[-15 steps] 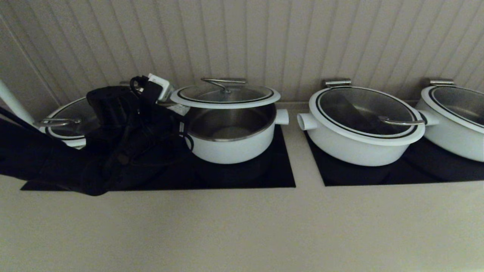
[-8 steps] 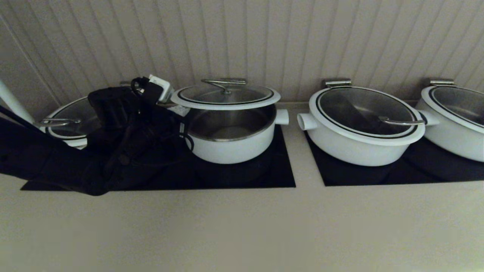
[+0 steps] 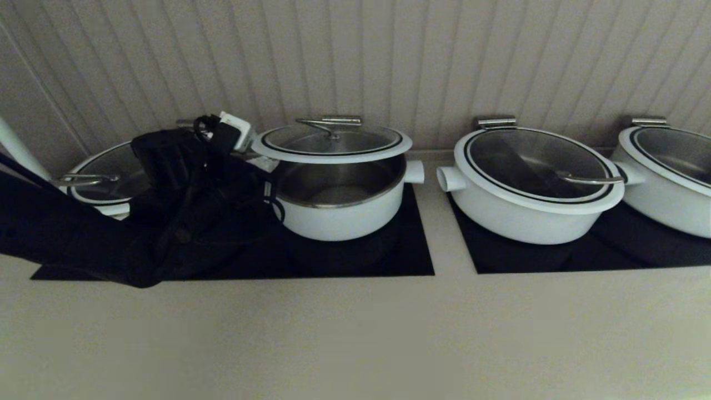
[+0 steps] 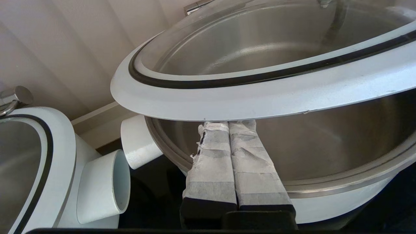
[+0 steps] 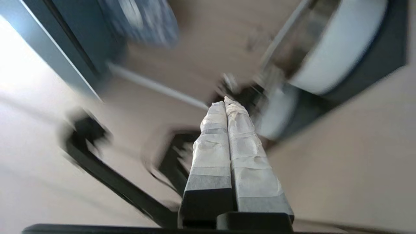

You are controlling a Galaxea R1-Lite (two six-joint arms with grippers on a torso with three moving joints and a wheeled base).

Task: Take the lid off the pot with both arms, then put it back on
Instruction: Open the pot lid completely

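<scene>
The lid (image 3: 332,141), glass with a white rim and a steel handle, is tilted on its back hinge, its front edge a little above the pot (image 3: 339,214), whose steel inside shows beneath it. My left gripper (image 3: 260,161) is at the lid's left edge. In the left wrist view its fingers (image 4: 227,123) are shut together, with their tips pressed up under the lid's white rim (image 4: 260,97), above the pot's steel rim (image 4: 341,191). My right gripper (image 5: 224,102) is shut and empty. It is out of the head view, and its surroundings are blurred.
A lidded pot (image 3: 97,180) of the same size stands left of the open pot, partly behind my left arm; its stub handle (image 4: 104,185) is close to my fingers. Two more lidded pots (image 3: 533,183) (image 3: 672,172) stand to the right. A ribbed wall rises just behind them.
My left wrist has shifted very slightly down. The lid has sunk very slightly and stays raised at the front.
</scene>
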